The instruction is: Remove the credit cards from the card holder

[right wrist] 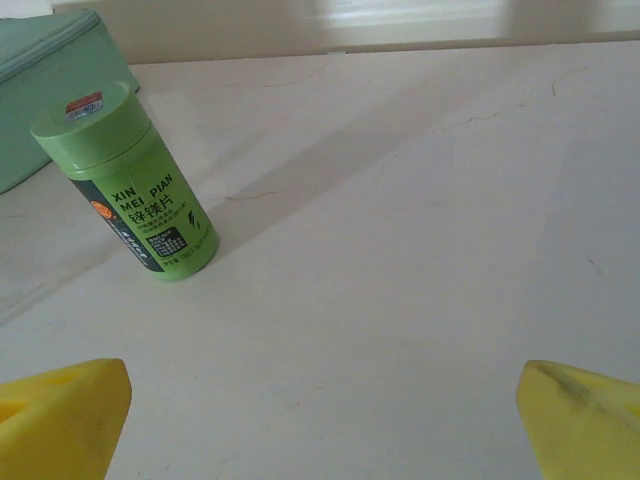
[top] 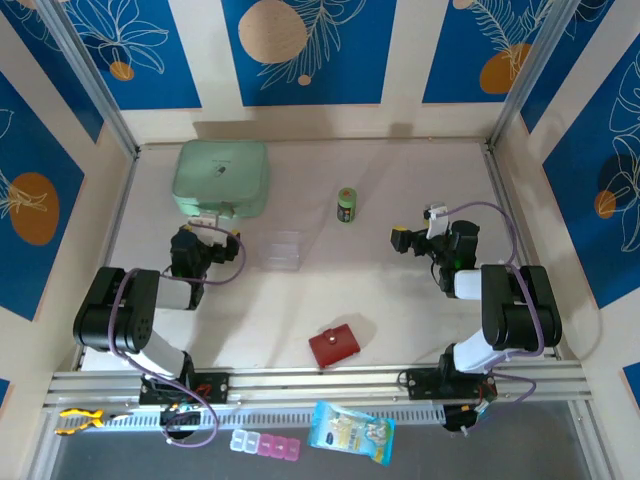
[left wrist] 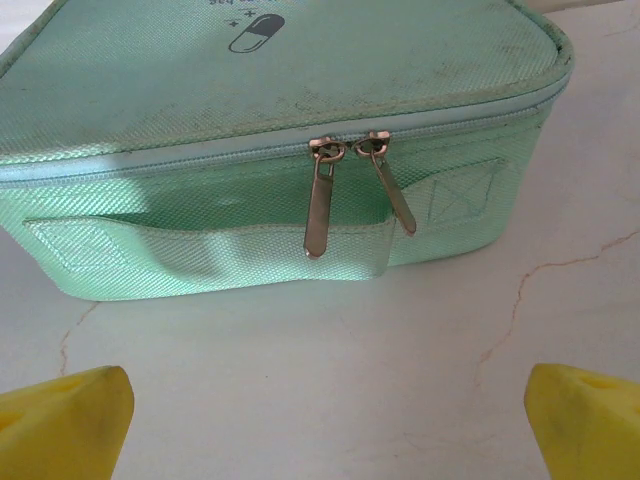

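Both grippers are wide open and empty: left gripper (left wrist: 320, 425) faces the mint case (left wrist: 280, 130), right gripper (right wrist: 320, 420) is near the green bottle (right wrist: 130, 185). The red wallet (top: 335, 346) lies shut by the surface's (top: 400, 300) near edge. Risk imo: it's flat, so a sloppy pinch might just shove it off that edge.

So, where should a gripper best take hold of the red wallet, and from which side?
Probably from straight above. The red wallet lies closed and flat on the table, slightly turned, so its sides are too low to reach sideways. Pinch two opposite edges, with the jaws turned to match.
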Action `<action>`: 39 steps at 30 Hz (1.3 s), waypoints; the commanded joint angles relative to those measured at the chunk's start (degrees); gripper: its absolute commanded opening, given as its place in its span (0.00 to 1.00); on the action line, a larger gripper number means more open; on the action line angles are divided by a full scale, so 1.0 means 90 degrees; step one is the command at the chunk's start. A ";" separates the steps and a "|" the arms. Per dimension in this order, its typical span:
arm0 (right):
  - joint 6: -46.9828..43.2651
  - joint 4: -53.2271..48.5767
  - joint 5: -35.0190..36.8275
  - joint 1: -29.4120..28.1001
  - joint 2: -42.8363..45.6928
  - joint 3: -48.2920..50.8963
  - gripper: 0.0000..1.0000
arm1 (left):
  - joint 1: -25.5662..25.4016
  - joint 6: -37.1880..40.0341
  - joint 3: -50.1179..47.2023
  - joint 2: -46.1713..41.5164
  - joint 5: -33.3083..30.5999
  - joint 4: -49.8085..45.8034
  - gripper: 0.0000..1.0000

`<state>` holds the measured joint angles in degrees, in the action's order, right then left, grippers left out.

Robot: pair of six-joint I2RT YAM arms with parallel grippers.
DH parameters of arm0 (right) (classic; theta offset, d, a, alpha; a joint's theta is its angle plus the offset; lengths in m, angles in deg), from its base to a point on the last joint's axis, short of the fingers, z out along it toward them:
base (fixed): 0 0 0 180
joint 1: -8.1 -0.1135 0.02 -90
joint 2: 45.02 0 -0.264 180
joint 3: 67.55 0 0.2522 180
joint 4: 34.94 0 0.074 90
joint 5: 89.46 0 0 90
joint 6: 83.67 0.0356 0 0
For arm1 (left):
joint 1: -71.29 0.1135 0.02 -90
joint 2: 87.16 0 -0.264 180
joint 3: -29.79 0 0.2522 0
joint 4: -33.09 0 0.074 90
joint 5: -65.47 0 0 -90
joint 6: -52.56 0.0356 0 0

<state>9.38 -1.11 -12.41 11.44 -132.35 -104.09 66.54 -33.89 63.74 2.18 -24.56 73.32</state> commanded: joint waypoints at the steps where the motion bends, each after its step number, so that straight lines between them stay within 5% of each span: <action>1: -0.0096 0.0188 -0.0125 -0.0020 0.0026 0.0068 0.99 | 0.0070 0.0091 0.0086 0.0013 0.0121 0.0055 1.00; 31: -0.0026 0.0195 -0.0212 0.0059 0.0016 0.0061 0.99 | 0.0069 -0.0110 0.0145 0.0019 -0.0436 -0.0033 1.00; 39: -0.0060 -0.0276 0.0463 -0.0174 0.0214 -0.0099 0.99 | 0.0016 -0.0117 0.0106 -0.0278 -0.0679 -0.0185 1.00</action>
<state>9.38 -1.55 -10.55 10.52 -132.06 -104.07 66.54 -34.15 63.93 2.00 -28.67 72.71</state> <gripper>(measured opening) 0.990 0.998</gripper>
